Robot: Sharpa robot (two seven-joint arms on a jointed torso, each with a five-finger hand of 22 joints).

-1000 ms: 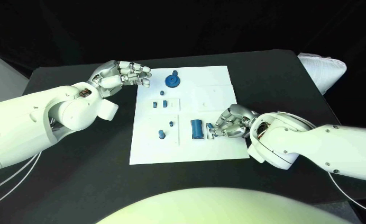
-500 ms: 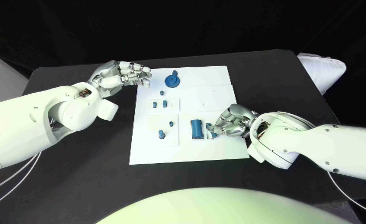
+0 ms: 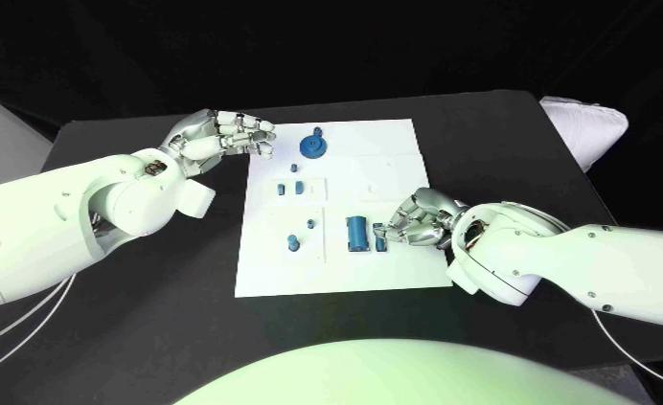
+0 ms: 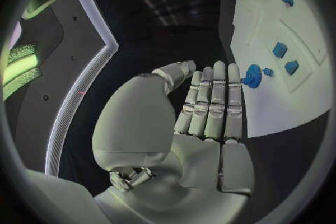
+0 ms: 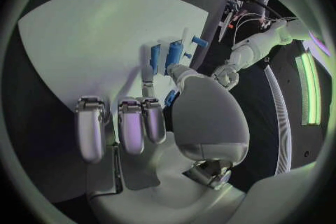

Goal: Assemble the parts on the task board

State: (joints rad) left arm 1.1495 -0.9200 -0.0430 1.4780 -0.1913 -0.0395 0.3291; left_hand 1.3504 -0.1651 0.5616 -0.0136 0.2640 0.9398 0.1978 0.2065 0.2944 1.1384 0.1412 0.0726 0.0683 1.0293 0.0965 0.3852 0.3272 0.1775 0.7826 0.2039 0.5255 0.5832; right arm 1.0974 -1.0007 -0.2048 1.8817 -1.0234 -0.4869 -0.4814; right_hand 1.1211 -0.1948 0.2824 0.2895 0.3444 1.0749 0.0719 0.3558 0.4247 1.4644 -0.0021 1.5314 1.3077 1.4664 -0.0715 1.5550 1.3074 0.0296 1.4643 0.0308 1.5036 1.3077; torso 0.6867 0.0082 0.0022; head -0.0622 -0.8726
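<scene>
The task board (image 3: 394, 151) is a flat, matte white rectangular plate on the black table (image 3: 512, 137), carrying small smooth blue parts: a round disc with a knob (image 3: 313, 146) at its far end; a short cylinder (image 3: 358, 231) nearer; no writing is legible. The left hand (image 3: 218, 137) hovers beside the board's far left edge, silver fingers curled, holding nothing; the right hand (image 3: 415, 218) rests on the board's right side, fingers bent down just beside the cylinder, whether they pinch a part I cannot tell.

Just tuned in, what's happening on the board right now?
The right hand is down on the task board, its fingers at the blue cylinder and a small blue part beside it. The left hand hangs at the board's far left corner, near the round blue part, holding nothing.
</scene>
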